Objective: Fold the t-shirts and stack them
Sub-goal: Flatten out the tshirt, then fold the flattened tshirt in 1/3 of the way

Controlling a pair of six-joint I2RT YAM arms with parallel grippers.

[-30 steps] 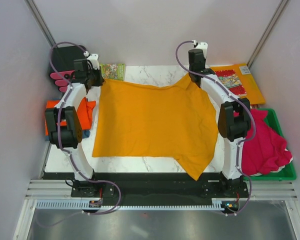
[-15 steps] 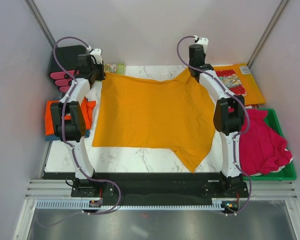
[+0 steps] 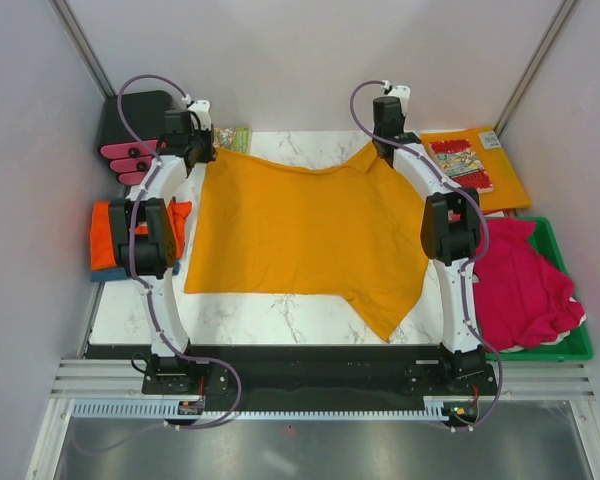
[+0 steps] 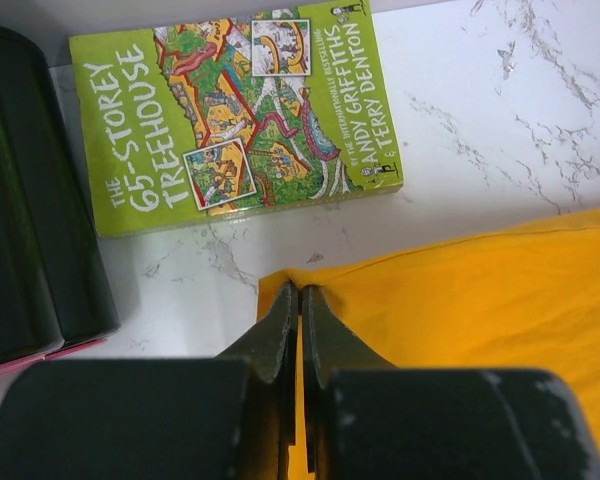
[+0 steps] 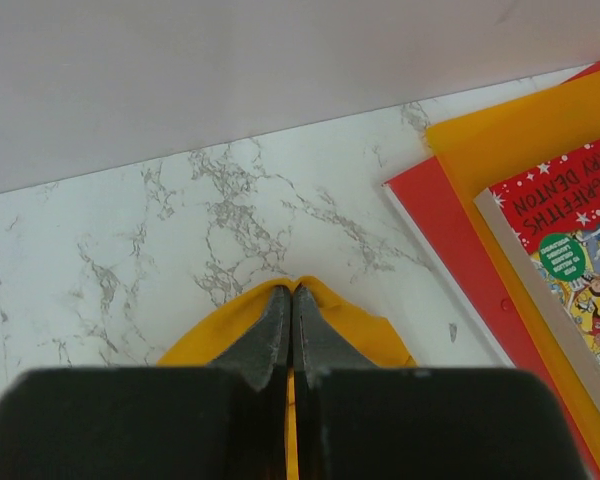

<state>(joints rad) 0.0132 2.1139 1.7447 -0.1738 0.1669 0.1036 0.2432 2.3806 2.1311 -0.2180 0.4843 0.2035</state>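
Cell is enclosed by pale grey walls (image 3: pixel 300 60), joined at metal corner posts (image 3: pixel 80 45). A white marble-patterned table (image 3: pixel 280 320) is evenly lit; aluminium rails (image 3: pixel 90 380) and a grey sheet floor (image 3: pixel 310 445) are seen at the near edge.

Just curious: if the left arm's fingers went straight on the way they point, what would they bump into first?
Probably the green book, just past a strip of bare table; height is unclear.

T-shirt (image 3: pixel 300 235) on table (image 3: pixel 280 322), book (image 4: pixel 235 115) behind it

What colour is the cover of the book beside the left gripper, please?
The book is lime green, clearest in the left wrist view.
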